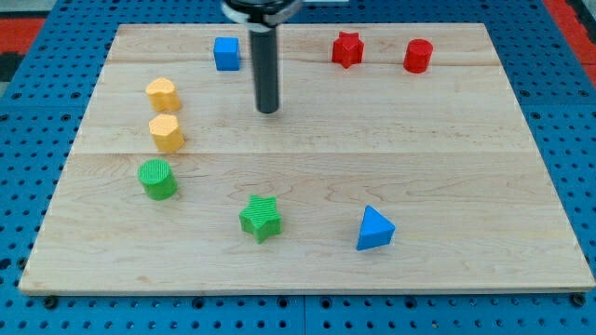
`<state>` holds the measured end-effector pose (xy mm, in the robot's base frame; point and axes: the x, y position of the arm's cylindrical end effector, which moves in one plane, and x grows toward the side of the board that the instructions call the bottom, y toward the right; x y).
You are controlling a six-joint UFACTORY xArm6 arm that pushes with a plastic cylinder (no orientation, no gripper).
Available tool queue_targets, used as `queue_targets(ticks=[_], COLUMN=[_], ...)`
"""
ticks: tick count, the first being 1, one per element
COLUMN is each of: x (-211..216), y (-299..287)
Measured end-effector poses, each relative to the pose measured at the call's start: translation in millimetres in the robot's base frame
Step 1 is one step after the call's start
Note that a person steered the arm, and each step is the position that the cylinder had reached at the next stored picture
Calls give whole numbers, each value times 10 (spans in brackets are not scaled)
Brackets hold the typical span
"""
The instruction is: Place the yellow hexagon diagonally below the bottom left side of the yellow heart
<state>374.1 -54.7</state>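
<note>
Pale wooden bench [307,177]. The dark rod has no jaws; its tip [268,111] is held near the blue cube [226,53]. At far left, the yellow hexagon [167,132] is set just below the yellow heart [162,94].

Pale wooden board [307,177] on blue pegboard [37,112].
Carrying blue cube [226,53], red star [347,49], red cylinder [418,56], yellow heart [162,94], yellow hexagon [167,132], green cylinder [157,179], green star [261,218], blue triangle [374,229].
</note>
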Motion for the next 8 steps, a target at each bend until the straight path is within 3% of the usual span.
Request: queue_targets(ticks=[1, 3, 5, 6, 7, 8], x=[205, 181, -233, -3, 490, 650], y=[-269, -1030, -1318, -1251, -645, -976])
